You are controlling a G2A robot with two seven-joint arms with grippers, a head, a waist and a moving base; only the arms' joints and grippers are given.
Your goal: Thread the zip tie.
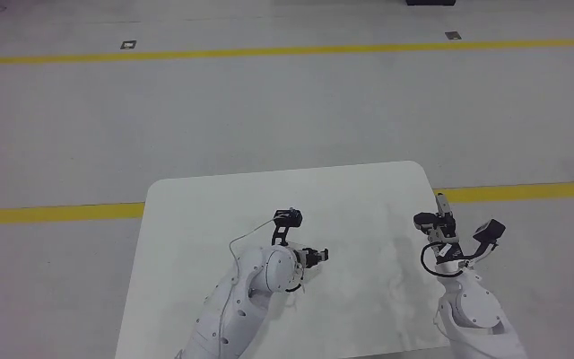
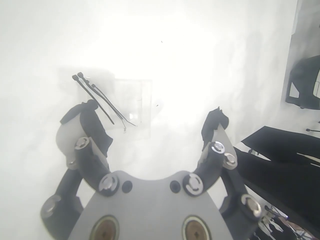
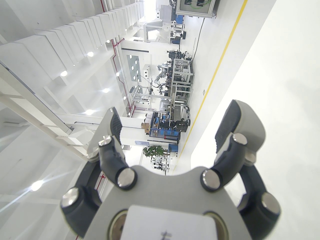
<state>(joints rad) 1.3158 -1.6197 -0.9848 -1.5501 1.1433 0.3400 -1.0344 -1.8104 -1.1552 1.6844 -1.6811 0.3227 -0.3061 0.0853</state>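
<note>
Left wrist view: hazed by glare over the smooth white table (image 2: 175, 51). Can just make out three thin black zip ties (image 2: 103, 99) lying on it, square heads close together, tails fanned, just beyond one fingertip (image 2: 90, 116) wrapped in crumpled black material. Left pincer (image 2: 152, 112) spread wide, gripping nothing. Cannot tell whether the ties touch the faint clear boxy shape (image 2: 140, 96) beside them. Right pincer (image 3: 173, 116) likewise gaping and empty, ribbed dark pads set in metal, by the table's rounded edge.
</note>
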